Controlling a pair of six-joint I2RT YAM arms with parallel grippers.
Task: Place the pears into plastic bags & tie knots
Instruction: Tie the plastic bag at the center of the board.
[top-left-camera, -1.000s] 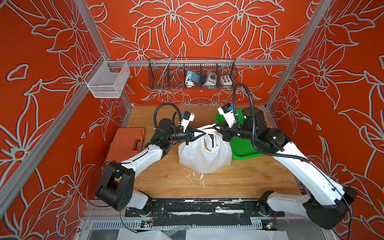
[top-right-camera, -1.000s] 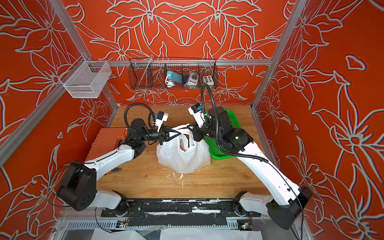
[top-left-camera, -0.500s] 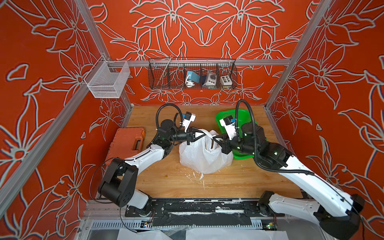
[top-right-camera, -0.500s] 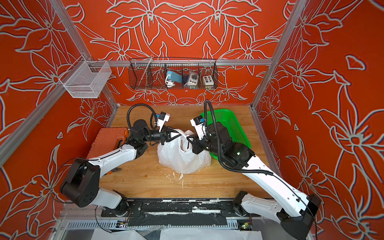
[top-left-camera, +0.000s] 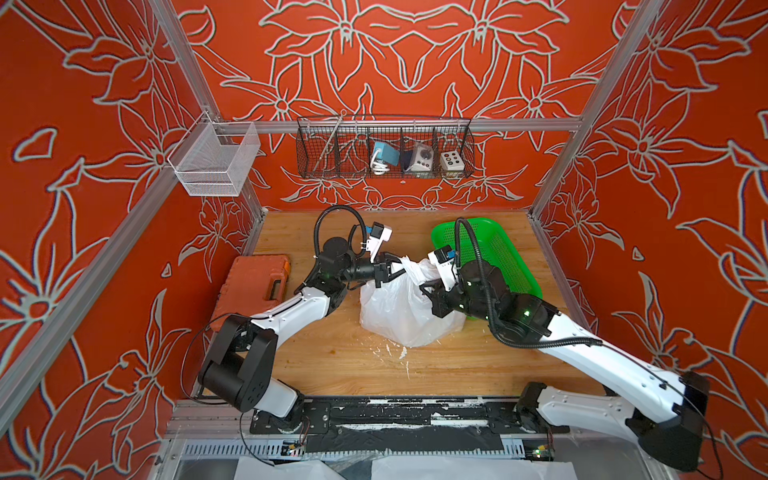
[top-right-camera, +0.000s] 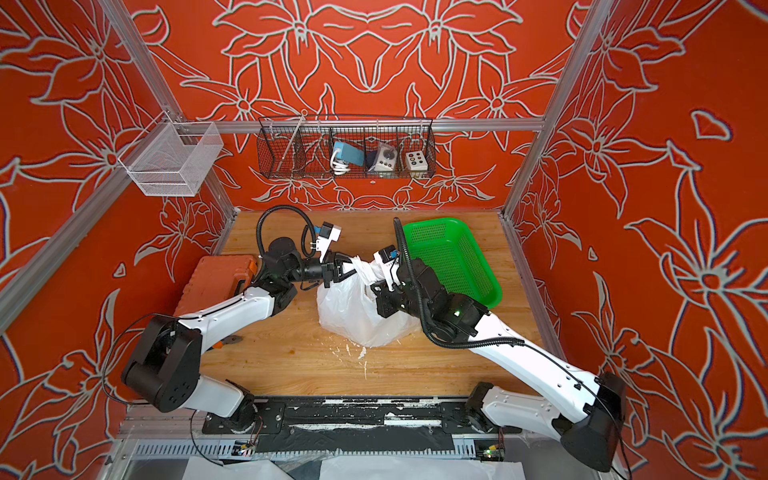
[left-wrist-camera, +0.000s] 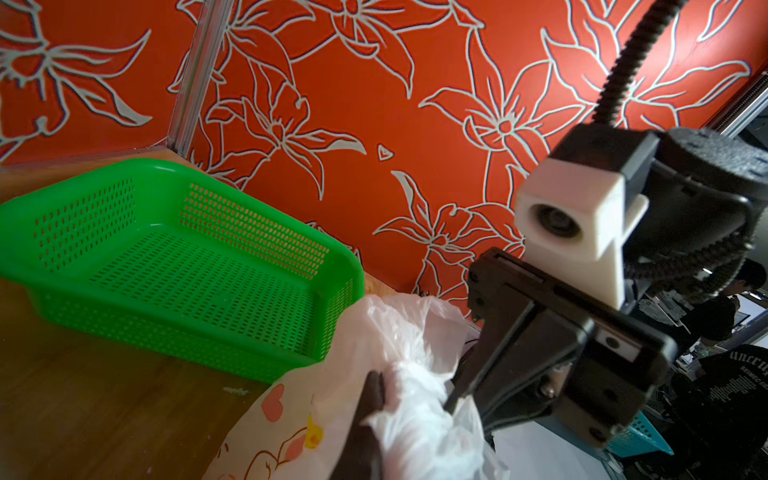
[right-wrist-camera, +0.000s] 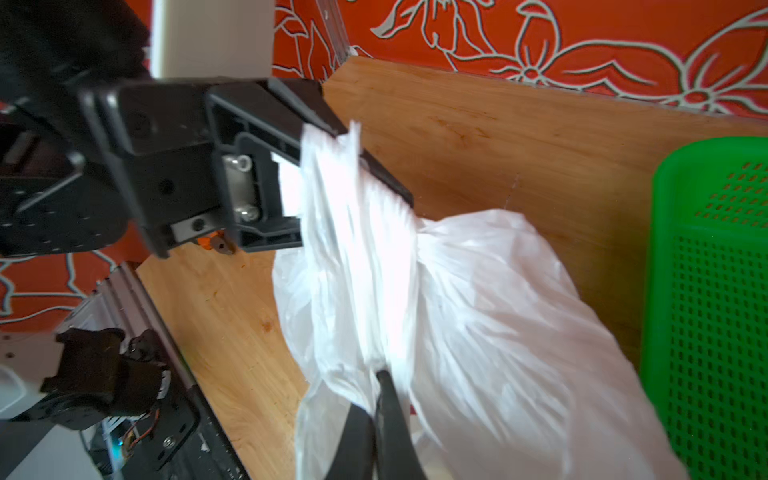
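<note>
Bag (top-left-camera: 399, 316) sits on table (top-left-camera: 332, 361), just beside green basket (top-left-camera: 503, 249); bare board on bag's far-from-basket sides. My L gripper (top-left-camera: 400, 269) reaches in level & R gripper (top-left-camera: 427, 287) slants down, wrists high, each pinching bunched bag plastic at its top.

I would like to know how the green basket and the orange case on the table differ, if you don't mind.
The green basket is an open, perforated tray with nothing visible inside; the orange case is a closed box with a carry handle. The green basket sits far right, by the right arm; the orange case lies at the left edge, beside the left arm. Both rest on the wooden table and look like moulded plastic.
</note>
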